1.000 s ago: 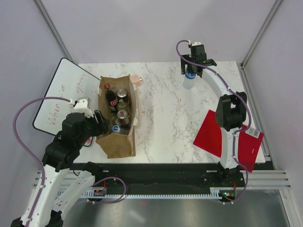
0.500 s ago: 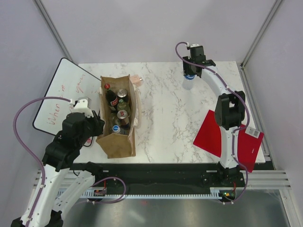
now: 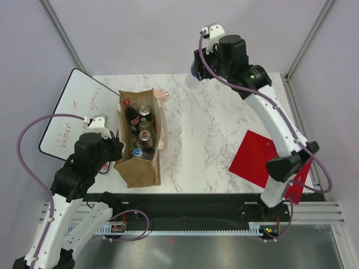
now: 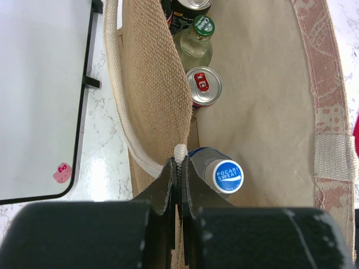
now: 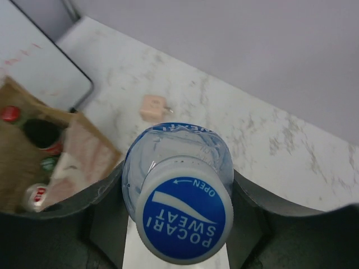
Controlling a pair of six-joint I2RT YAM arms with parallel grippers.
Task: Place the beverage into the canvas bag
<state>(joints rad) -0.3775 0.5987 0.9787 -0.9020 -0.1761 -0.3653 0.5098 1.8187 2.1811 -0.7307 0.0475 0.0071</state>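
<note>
Lifted since a second ago from the far right corner of the table [image 3: 213,129], the beverage bottle [image 5: 179,190] now hangs in the air, and the right arm has swung up and to the left with it. The right gripper [image 5: 179,210] clamps the clear bottle's shoulders from both sides, blue cap towards the wrist camera. Left of that gripper and lower down stands the canvas bag [image 3: 140,168], open-topped and well apart from it. A small pink block [image 5: 152,106] lies on the table between them. The left gripper [image 4: 178,168] is clamped on the bag's near rim, jaws pressed together over the fabric and cream strap. Just right of its tips, inside the bag, stands a second blue-capped bottle [image 4: 227,175]. Beyond that are a red-topped can [image 4: 203,84] and a green-capped bottle [image 4: 202,28].
</note>
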